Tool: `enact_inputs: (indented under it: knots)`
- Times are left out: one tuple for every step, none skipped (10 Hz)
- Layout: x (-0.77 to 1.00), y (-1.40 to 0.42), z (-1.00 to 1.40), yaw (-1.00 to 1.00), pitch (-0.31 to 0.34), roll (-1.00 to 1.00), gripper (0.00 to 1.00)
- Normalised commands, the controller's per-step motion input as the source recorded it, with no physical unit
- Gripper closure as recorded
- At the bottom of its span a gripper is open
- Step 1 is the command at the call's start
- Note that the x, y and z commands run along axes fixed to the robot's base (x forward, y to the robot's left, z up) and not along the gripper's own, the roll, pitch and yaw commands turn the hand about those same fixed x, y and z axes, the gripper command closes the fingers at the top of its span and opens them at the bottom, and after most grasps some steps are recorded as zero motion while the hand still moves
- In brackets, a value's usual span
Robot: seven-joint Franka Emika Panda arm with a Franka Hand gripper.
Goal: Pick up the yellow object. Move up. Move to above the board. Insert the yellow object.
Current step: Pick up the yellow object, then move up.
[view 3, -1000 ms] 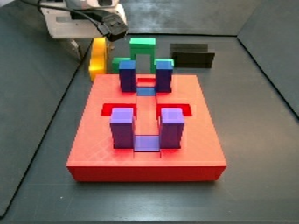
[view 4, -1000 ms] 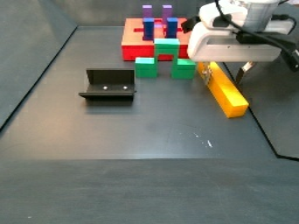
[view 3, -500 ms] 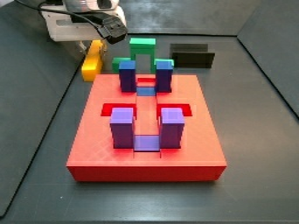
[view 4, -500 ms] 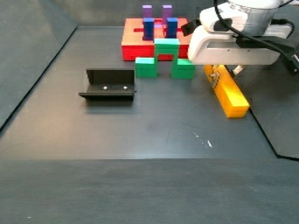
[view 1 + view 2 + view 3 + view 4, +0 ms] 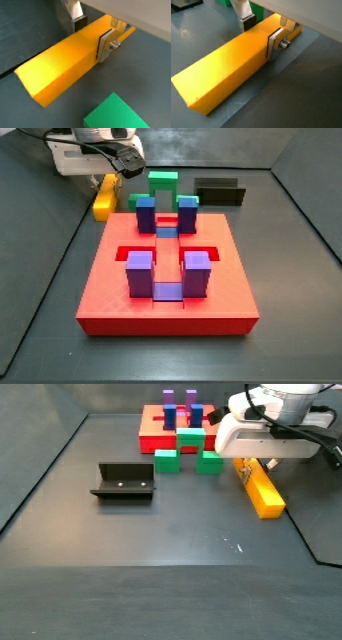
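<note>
The yellow object (image 5: 104,196) lies flat on the dark floor beside the far left corner of the board (image 5: 120,293). It also shows in a side view (image 5: 263,492) as a long yellow bar. My gripper (image 5: 111,174) (image 5: 254,464) sits low over its far end. In both wrist views the gripper (image 5: 92,36) (image 5: 262,35) straddles the yellow object (image 5: 63,65) (image 5: 231,75). One silver finger (image 5: 105,46) lies against its side. The opposite finger (image 5: 78,21) lies against the other side. The jaws are closed on the yellow object.
A green block (image 5: 163,178) (image 5: 191,439) stands behind the board, and its corner shows in a wrist view (image 5: 117,112). A black block (image 5: 218,190) lies at the back right. The fixture (image 5: 123,482) stands on the floor left of the board (image 5: 150,424).
My gripper has come down a little over the yellow object's end. The yellow object has shifted a little to the left.
</note>
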Motion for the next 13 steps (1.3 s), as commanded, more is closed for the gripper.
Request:
enact_inputs:
  knots:
    - [0.00,0.00,0.00,0.00,0.000,0.00,1.00]
    - [0.00,0.00,0.00,0.00,0.000,0.00,1.00]
    - [0.00,0.00,0.00,0.00,0.000,0.00,1.00]
    - [0.00,0.00,0.00,0.00,0.000,0.00,1.00]
    - [0.00,0.00,0.00,0.00,0.000,0.00,1.00]
    - [0.00,0.00,0.00,0.00,0.000,0.00,1.00]
    - [0.00,0.00,0.00,0.00,0.000,0.00,1.00]
    - [0.00,0.00,0.00,0.00,0.000,0.00,1.00]
    - [0.00,0.00,0.00,0.00,0.000,0.00,1.00]
    - [0.00,0.00,0.00,0.00,0.000,0.00,1.00]
    - [0.00,0.00,0.00,0.00,0.000,0.00,1.00]
    - [0.00,0.00,0.00,0.00,0.000,0.00,1.00]
    - [0.00,0.00,0.83,0.00,0.000,0.00,1.00]
